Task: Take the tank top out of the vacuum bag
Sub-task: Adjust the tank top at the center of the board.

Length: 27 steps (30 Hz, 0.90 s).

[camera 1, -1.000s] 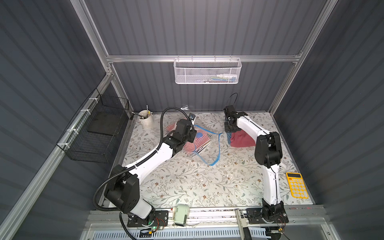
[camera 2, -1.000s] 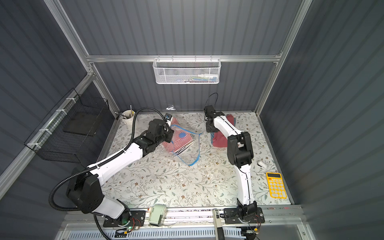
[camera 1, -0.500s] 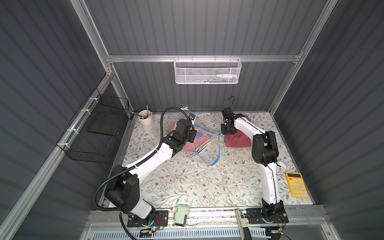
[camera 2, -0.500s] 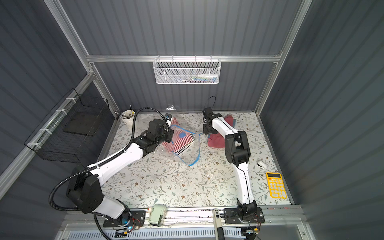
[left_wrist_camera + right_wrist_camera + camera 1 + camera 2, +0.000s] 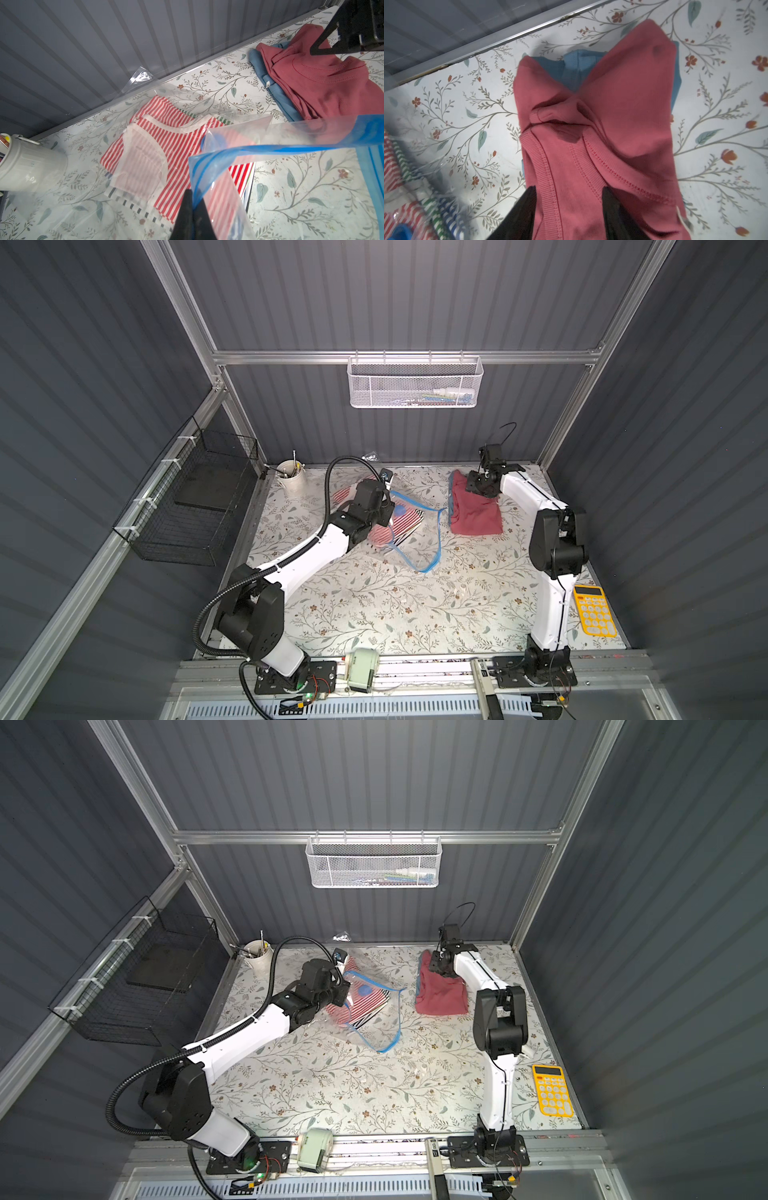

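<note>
In a top view the bent left arm reaches the vacuum bag (image 5: 417, 545) at the centre of the flowered surface (image 5: 374, 605); the right arm stretches its right fingers (image 5: 476, 488) to the red tank top (image 5: 476, 514) lying outside it, upper right. Left wrist view: left fingers (image 5: 192, 207) pressed together, pinching the bag's blue strip (image 5: 270, 149). Right wrist view: right fingers spread, straddling the red tank top.

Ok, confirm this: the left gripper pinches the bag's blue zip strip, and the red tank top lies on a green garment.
Wrong colour: the garment under the red tank top is blue, as the left wrist view shows. The left gripper does pinch the bag's blue zip strip.
</note>
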Each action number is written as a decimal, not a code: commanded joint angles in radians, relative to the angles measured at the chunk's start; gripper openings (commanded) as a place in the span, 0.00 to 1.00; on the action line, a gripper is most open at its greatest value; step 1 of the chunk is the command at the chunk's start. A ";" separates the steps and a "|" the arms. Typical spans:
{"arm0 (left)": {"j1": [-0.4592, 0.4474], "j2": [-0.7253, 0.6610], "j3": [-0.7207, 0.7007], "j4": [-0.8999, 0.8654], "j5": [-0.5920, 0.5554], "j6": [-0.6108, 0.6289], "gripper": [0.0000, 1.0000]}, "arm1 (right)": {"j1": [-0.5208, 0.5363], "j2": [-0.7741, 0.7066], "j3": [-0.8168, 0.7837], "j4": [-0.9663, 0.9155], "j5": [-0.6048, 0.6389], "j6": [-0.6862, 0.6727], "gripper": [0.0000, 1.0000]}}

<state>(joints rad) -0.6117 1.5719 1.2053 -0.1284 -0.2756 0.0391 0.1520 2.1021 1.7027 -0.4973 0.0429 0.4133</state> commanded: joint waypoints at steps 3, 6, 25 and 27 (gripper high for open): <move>0.007 0.011 0.029 -0.017 0.018 -0.019 0.00 | 0.006 -0.135 -0.292 0.138 -0.005 0.101 0.52; 0.007 0.007 0.028 -0.019 0.023 -0.021 0.00 | -0.033 -0.167 -0.410 0.216 -0.012 0.135 0.52; 0.007 -0.025 0.029 -0.020 0.030 -0.027 0.00 | -0.061 -0.205 -0.278 0.057 0.062 0.128 0.60; 0.007 -0.023 0.029 -0.020 0.033 -0.027 0.00 | -0.052 -0.201 -0.243 0.078 0.058 0.110 0.63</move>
<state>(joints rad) -0.6117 1.5707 1.2057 -0.1307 -0.2573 0.0284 0.0814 1.9282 1.4033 -0.4286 0.0723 0.5571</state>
